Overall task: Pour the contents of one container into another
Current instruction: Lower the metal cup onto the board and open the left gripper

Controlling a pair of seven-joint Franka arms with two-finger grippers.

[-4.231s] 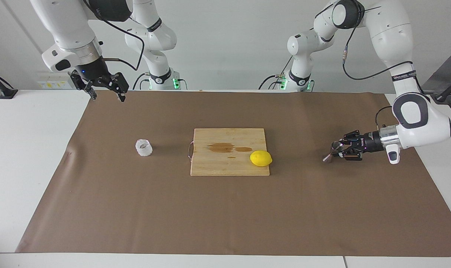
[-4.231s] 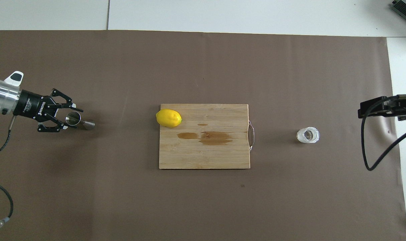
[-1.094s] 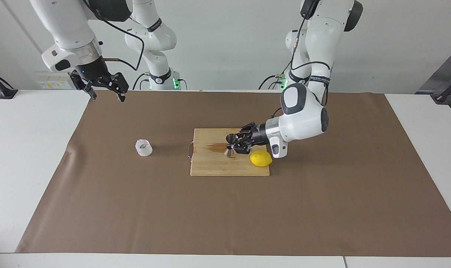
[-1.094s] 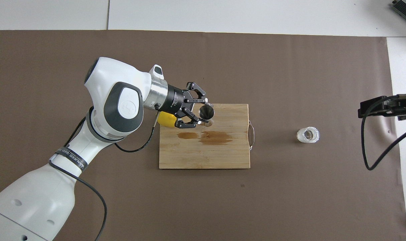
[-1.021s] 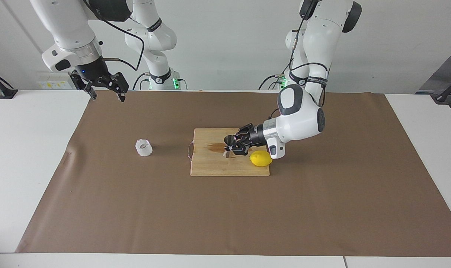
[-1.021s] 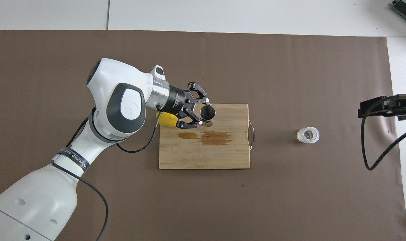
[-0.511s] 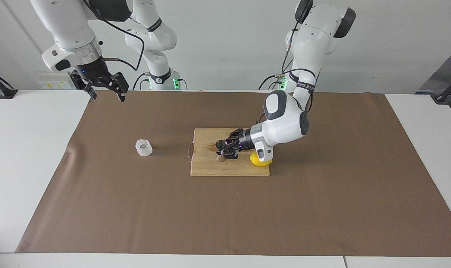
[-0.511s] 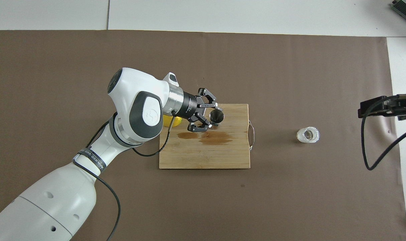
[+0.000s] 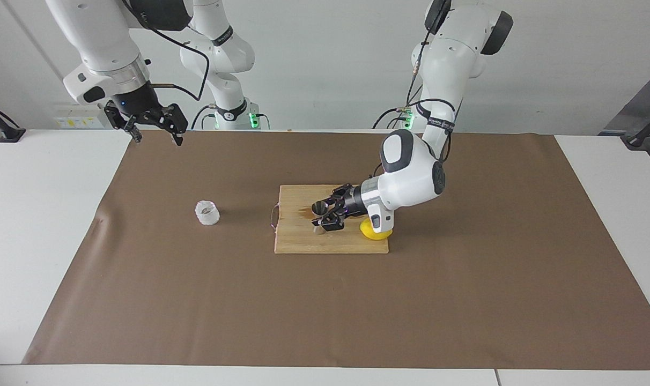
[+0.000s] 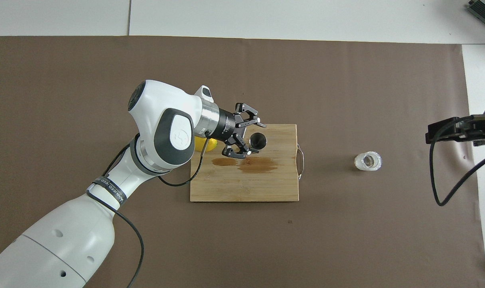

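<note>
The steel jigger [image 9: 318,217] [image 10: 258,140] stands upright on the wooden cutting board [image 9: 303,244] [image 10: 246,186]. My left gripper [image 9: 325,214] [image 10: 255,138] is low over the board, its fingers spread open on either side of the jigger and apart from it. The translucent whitish cup [image 9: 207,213] [image 10: 368,161] stands on the brown mat, beside the board toward the right arm's end of the table. My right gripper [image 9: 154,128] hangs open and high over the mat's right end, holding nothing; the overhead view shows only its dark edge [image 10: 458,130].
A yellow lemon [image 9: 376,230] [image 10: 209,145] lies on the board's corner, partly under the left arm's wrist. A brown wet stain [image 10: 250,163] marks the board, and a wire handle [image 10: 301,161] sticks out toward the cup.
The left gripper carried the jigger over the board, lowered it onto the wood, and its fingers have spread off it. The right arm has barely shifted.
</note>
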